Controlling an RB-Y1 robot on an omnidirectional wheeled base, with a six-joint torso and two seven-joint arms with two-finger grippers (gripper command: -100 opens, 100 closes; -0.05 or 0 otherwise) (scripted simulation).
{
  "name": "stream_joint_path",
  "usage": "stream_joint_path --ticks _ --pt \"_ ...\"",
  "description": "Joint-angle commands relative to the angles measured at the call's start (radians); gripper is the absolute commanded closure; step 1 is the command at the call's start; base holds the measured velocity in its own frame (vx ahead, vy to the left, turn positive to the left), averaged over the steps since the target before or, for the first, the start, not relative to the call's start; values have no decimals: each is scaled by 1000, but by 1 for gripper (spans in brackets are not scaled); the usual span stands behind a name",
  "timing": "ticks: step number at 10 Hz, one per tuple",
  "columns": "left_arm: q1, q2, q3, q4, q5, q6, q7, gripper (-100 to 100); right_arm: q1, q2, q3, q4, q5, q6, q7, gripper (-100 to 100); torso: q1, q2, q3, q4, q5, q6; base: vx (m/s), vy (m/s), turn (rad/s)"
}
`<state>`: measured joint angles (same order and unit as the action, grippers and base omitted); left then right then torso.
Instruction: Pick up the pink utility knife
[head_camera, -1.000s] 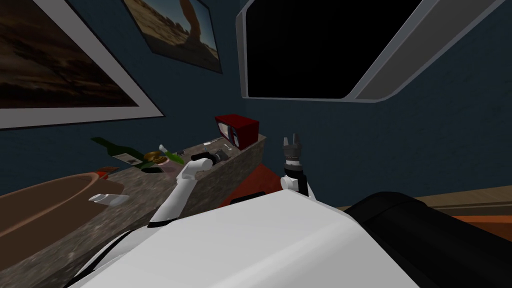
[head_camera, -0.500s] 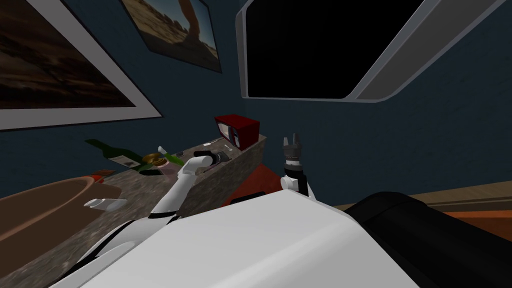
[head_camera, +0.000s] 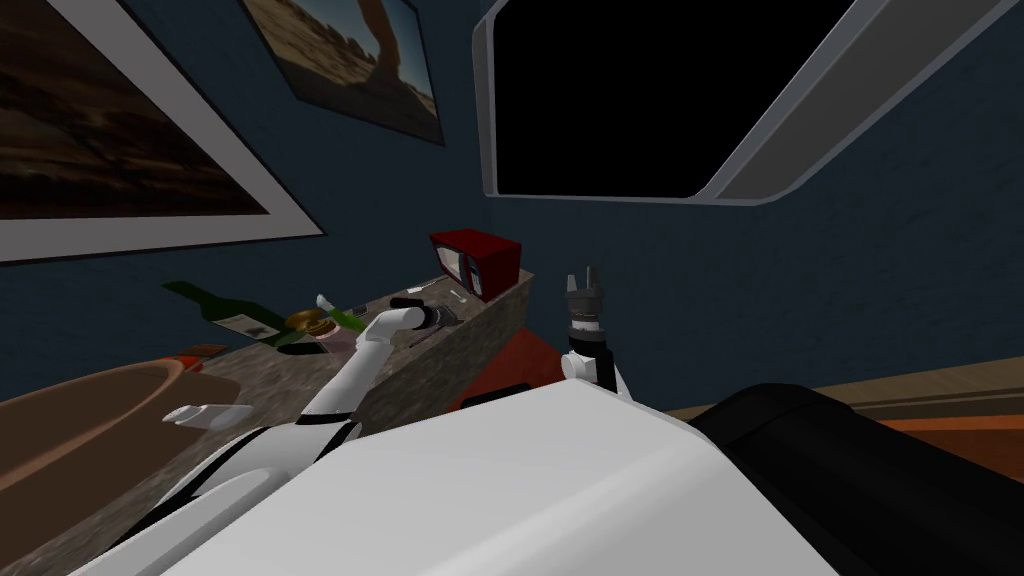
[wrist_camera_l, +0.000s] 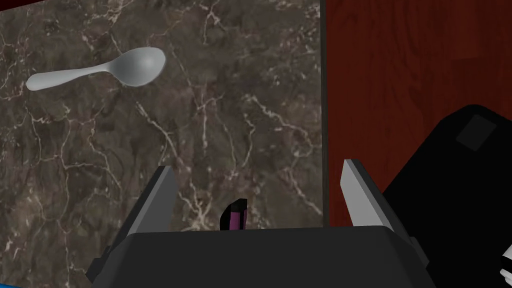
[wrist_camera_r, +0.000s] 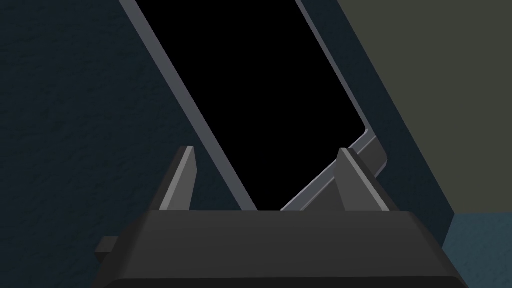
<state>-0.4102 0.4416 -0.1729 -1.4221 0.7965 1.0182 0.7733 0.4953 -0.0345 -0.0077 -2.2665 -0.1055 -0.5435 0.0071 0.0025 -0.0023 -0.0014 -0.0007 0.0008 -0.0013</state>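
The utility knife (wrist_camera_l: 234, 218) is pink with black trim. Just its tip peeks out above my left gripper's dark body, lying on the dark marbled counter (wrist_camera_l: 225, 100) between the open fingers. My left gripper (wrist_camera_l: 257, 170) hangs over the counter close to its edge, fingers apart and touching nothing. In the head view the left gripper (head_camera: 440, 318) reaches out over the counter's far end (head_camera: 480, 330). My right gripper (head_camera: 585, 275) stands upright off the counter's end, and the right gripper (wrist_camera_r: 265, 152) is open and empty.
A grey spoon (wrist_camera_l: 100, 70) lies ahead of the left gripper. A red box (head_camera: 475, 260) stands at the counter's far end. A green bottle (head_camera: 235, 312), a brown dish (head_camera: 312, 322) and a white object (head_camera: 205, 412) sit nearer. Past the counter edge is red-brown floor (wrist_camera_l: 400, 65).
The head view has shifted a little, sliding the counter's things leftward. My left forearm has swung slightly, while its hand stays over about the same spot. The right arm has not moved.
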Motion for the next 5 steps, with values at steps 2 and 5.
stream_joint_path --ticks 2,5 --pt "-47 26 -22 57 53 77 29 -100 0 0 0 0 0 0 0 0 0 0 0 0 0 0 31 58 -24" --pt "-82 47 -41 102 94 150 48 -100 0 0 0 0 0 0 0 0 0 0 0 0 0 0 26 41 -11"
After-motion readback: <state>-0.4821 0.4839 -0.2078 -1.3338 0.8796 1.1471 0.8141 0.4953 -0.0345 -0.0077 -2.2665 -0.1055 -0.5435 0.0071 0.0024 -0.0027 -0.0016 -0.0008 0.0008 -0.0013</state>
